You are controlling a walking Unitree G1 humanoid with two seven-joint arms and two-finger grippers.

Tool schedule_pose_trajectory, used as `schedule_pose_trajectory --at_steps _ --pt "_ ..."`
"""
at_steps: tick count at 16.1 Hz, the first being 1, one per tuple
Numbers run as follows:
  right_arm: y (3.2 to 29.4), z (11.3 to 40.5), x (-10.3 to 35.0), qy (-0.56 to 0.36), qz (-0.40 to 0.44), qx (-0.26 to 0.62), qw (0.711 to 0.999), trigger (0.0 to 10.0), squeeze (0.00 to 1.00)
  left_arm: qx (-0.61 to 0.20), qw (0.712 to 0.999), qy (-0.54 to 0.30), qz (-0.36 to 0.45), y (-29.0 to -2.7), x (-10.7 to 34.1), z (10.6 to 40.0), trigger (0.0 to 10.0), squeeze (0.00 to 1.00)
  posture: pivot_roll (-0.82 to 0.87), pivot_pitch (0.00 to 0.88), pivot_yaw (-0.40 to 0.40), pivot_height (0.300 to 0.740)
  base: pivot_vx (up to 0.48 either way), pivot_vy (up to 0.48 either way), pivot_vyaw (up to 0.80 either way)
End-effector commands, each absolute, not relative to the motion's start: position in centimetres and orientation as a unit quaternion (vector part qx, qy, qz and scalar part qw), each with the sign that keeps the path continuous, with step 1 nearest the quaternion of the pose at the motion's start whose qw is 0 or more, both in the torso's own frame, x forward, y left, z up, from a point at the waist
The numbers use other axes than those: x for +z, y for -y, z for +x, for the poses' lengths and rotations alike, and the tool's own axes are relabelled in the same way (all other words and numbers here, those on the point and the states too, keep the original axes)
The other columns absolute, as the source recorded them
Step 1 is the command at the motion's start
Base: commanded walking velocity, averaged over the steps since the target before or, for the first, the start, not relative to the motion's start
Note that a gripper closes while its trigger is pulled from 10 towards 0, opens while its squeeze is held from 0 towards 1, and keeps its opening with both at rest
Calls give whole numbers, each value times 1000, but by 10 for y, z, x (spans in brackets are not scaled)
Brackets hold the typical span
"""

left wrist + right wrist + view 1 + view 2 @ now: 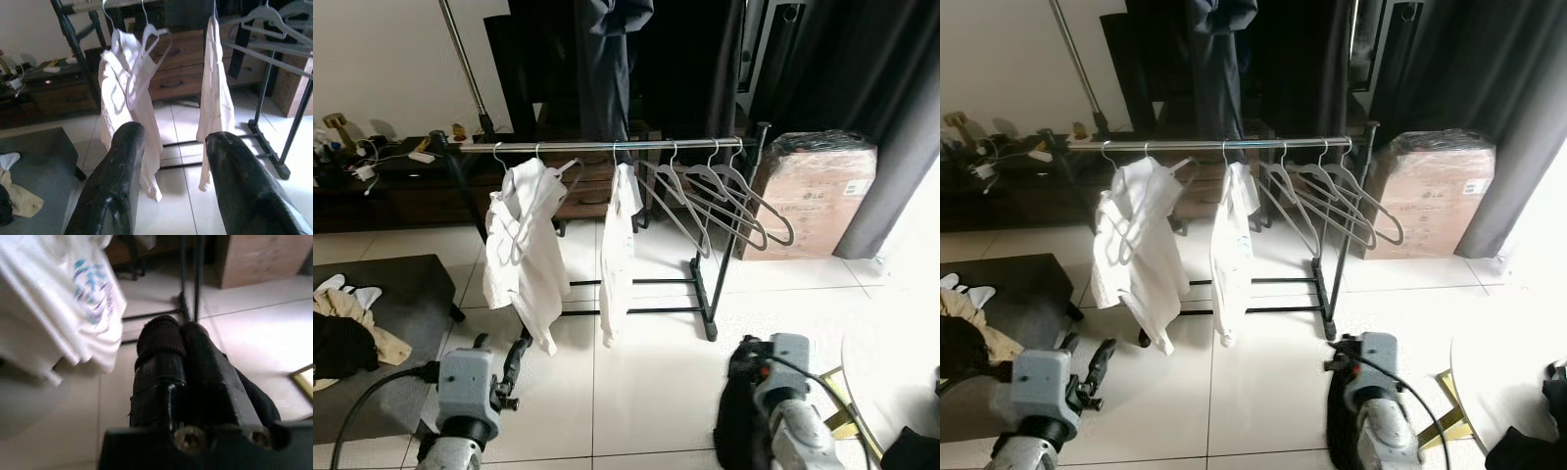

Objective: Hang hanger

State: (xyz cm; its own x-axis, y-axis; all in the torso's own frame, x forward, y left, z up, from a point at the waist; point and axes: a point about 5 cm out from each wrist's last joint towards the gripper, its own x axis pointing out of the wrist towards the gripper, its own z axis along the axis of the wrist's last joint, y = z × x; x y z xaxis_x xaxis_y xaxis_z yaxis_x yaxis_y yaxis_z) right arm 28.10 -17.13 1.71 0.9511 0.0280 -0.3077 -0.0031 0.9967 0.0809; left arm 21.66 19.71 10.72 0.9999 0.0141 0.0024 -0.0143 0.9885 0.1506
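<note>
Left gripper (171, 147) open, low, hangers (724, 196) on rail (607, 146) well beyond

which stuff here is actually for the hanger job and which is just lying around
For the job:
- clothes rack rail
- empty hangers on the rail
- white garments already hung
- left gripper, open
- right gripper, shut

Just lying about:
- wrapped cardboard box
- clothes pile on the dark low table
- cables and clutter on the low cabinet
</note>
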Motion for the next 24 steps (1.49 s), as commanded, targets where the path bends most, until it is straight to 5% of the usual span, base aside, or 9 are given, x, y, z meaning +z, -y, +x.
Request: schedule_pose_trajectory --at_steps 1,9,24 --pt "166 281 16 -166 16 29 986 10000 0 18 996 -5 82 -200 108 215 10000 0 61 8 -1 740 240 0 0" --pt "144 277 9 -193 -57 150 968 10000 0 24 997 0 76 -197 112 218 10000 0 73 0 -12 740 273 0 180" --pt "140 275 5 -212 -49 172 961 10000 0 17 997 8 75 -196 120 230 10000 0 81 34 -9 740 318 0 53"
